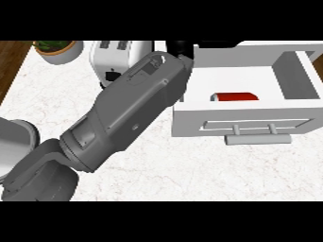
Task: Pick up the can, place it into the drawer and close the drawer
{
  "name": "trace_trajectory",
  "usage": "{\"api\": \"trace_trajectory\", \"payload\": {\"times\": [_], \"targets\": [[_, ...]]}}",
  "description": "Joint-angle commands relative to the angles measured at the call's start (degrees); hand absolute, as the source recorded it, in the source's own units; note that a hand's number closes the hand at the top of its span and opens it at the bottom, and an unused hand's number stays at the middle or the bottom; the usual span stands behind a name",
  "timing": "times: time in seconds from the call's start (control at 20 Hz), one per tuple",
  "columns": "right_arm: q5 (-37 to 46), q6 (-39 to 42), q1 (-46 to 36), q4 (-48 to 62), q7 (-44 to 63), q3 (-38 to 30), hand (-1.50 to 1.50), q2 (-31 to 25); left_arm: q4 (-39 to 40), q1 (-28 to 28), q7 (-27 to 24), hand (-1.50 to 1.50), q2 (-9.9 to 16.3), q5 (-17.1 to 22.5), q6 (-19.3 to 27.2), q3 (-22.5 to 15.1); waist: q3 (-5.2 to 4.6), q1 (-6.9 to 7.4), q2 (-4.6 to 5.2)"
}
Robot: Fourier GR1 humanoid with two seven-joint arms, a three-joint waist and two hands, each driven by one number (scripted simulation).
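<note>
A: The red metal can [235, 97] lies on its side inside our open white drawer [300, 78], its long axis running left to right, low against the front wall.

B: And our hands?

A: One grey forearm [126, 111] reaches diagonally up toward the drawer's back left corner; the black hand [180, 48] at its end is mostly hidden, so we cannot tell how its fingers stand, nor which hand it is. We see no other hand.

B: So the can sits to the right of that hand, nearer us?

A: Yes, apart from it. We judge placing is done; the pale bar handle [258, 139] at the drawer's front needs pushing next.
</note>
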Motion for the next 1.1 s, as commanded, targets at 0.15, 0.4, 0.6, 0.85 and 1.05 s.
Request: {"api": "trace_trajectory", "payload": {"times": [0.15,0.4,0.6,0.85,1.05], "targets": [[22.27,-6.82,-10.28,8.93,-0.54,13.55,-1.5,0.78,-0.84,-1.28,3.25,-1.5,0.0,0.09,0.02,0.2,-0.06,2.05,-0.26],[32.57,-13.78,-14.71,19.81,-5.57,18.42,-1.5,0.78,-2.67,0.04,4.85,-1.5,0.21,-2.27,2.37,-0.19,-0.03,2.81,-0.8],[36.98,-15.39,-18.55,27.31,-7.1,20.53,-1.5,-1.4,-4.46,0.38,7.65,-1.5,4.22,-3.71,1.28,0.09,-0.02,2.39,-0.84],[44.35,-19.83,-29.2,43.06,-8.28,22.01,-1.5,-3.21,-8.93,3.23,8.78,-1.5,5.34,-4.8,2.12,-0.65,-0.04,4.05,-0.84],[49.85,-21.68,-34.37,53.42,-8.26,22.82,-1.5,-5.16,-10.44,1.08,13.25,-1.5,8.96,-5.62,3.01,-0.69,-0.04,4.49,-0.75]]}}
